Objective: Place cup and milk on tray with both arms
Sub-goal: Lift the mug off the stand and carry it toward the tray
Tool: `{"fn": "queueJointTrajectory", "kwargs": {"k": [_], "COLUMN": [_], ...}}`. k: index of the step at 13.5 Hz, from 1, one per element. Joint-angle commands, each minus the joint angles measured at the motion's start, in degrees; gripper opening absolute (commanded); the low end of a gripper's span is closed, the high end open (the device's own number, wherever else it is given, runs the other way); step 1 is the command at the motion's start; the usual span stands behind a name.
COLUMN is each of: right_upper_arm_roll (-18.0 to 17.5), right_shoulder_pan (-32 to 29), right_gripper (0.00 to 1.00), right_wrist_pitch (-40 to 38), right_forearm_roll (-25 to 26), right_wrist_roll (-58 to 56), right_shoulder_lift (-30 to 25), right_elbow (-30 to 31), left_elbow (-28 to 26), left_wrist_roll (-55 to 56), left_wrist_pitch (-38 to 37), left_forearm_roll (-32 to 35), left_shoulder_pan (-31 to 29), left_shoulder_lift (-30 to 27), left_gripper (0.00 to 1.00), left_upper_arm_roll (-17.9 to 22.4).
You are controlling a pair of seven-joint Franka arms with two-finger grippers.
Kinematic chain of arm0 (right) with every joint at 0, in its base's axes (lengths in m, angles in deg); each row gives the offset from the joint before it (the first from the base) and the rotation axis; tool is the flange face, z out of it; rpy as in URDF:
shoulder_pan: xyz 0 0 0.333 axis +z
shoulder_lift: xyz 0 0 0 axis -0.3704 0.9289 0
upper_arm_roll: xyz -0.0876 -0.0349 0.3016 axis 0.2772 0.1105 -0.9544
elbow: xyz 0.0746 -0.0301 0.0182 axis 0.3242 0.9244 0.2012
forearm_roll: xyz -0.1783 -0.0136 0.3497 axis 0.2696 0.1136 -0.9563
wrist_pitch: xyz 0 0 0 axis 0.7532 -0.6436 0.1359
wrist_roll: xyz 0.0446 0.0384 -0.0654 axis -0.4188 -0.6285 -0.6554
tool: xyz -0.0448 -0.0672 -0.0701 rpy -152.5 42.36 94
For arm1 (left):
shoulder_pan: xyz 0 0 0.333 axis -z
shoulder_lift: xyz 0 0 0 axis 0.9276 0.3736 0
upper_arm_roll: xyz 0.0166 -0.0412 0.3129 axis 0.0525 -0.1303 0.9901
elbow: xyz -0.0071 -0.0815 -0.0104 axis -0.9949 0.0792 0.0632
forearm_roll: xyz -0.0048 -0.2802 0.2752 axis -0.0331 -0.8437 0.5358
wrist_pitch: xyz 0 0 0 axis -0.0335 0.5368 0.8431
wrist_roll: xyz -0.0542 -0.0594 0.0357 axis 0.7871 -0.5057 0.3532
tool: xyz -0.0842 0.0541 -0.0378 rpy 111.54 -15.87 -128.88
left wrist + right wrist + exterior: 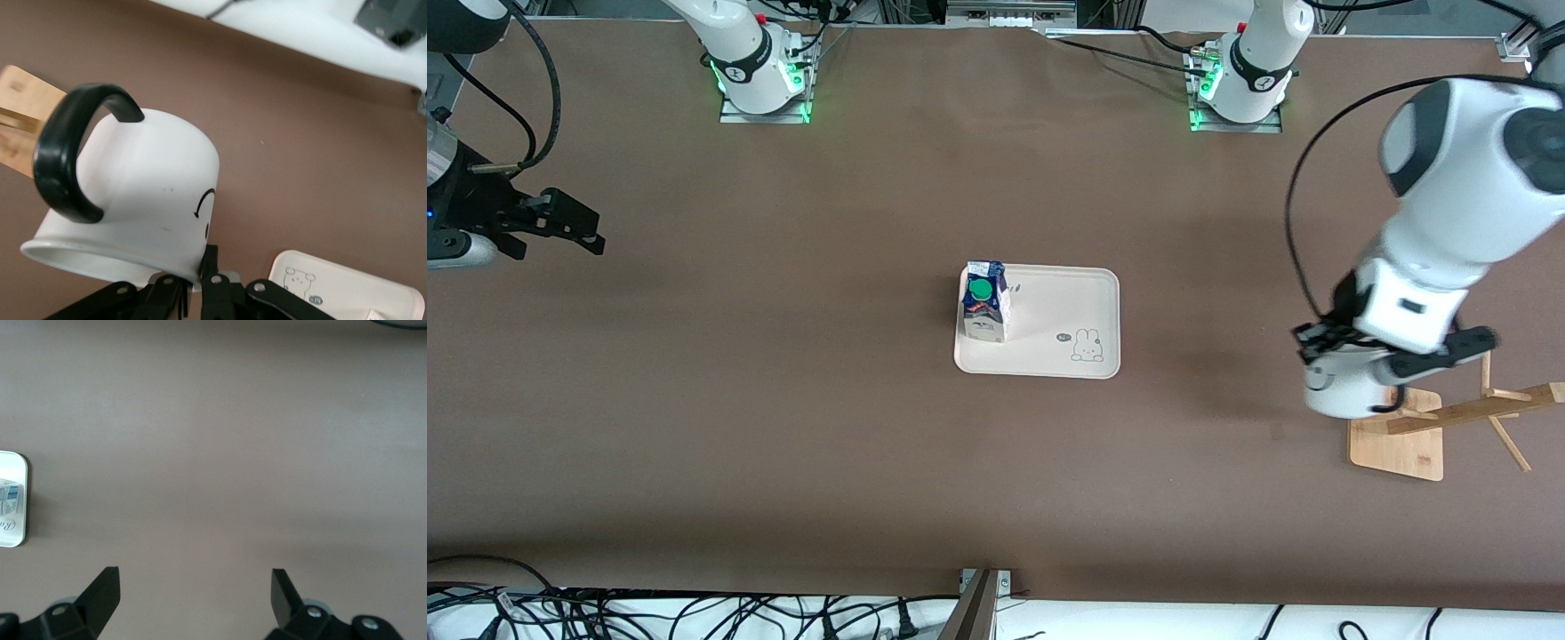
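The white cup (140, 193) with a black handle and smiley face hangs tilted in my left gripper (203, 263), which is shut on its rim. In the front view the cup (1347, 391) is in the air at the left arm's end of the table, just beside the wooden rack. The blue and white milk (985, 302) with a green cap stands upright on the cream tray (1058, 307), at the tray's edge toward the right arm's end. My right gripper (578, 227) waits open over bare table at the right arm's end, fingers (103, 590) wide apart with nothing between them.
A wooden rack (1396, 444) with a square base and slanted pegs stands under and beside the left gripper; its base (17, 113) shows past the cup. A tray corner (347, 293) with the rabbit drawing is visible. Cables lie along the table's front edge.
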State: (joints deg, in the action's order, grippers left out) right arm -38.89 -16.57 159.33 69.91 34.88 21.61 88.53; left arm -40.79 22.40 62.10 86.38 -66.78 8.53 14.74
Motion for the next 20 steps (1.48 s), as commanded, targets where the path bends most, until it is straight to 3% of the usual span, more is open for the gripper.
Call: {"fn": "queueJointTrajectory", "kwargs": {"k": [1, 5, 8, 14, 17, 20], "right_upper_arm_roll": [-0.6, -0.6, -0.6, -0.51, -0.51, -0.51], "right_shoulder_pan": [-0.6, -0.6, -0.6, -0.69, -0.6, -0.6], "right_gripper": [1.0, 1.0, 1.0, 1.0, 1.0, 1.0], "right_wrist_pitch": [-0.67, -0.76, -0.85, -1.11, -1.11, -1.2], "right_forearm_roll": [0.25, 0.25, 0.25, 0.25, 0.25, 0.25], "right_wrist_roll": [0.23, 0.23, 0.23, 0.31, 0.31, 0.31], "right_shoulder_lift": [0.5, 0.41, 0.41, 0.5, 0.41, 0.41], "right_elbow": [-1.3, -1.3, -1.3, -1.21, -1.21, -1.21], "left_elbow": [3.2, 4.61, 6.79, 10.84, 11.11, 11.2], "left_wrist_roll": [0.28, 0.29, 2.47, 4.15, 4.5, 5.38], "left_wrist_pitch": [-0.64, -0.64, -0.64, -0.72, -1.34, -7.66], "left_forearm_roll": [1.21, 1.12, 0.95, 0.68, -0.02, -2.72], "left_shoulder_pan": [3.98, 9.34, 16.81, 20.42, 22.63, 22.89], "left_shoulder_lift": [4.92, 10.36, 15.64, 23.81, 24.09, 23.83], "left_gripper": [0.03, 0.03, 0.02, 0.0, 0.0, 0.0], "left_upper_arm_roll": [0.46, 0.55, 1.16, 0.64, 1.16, 0.64]}}
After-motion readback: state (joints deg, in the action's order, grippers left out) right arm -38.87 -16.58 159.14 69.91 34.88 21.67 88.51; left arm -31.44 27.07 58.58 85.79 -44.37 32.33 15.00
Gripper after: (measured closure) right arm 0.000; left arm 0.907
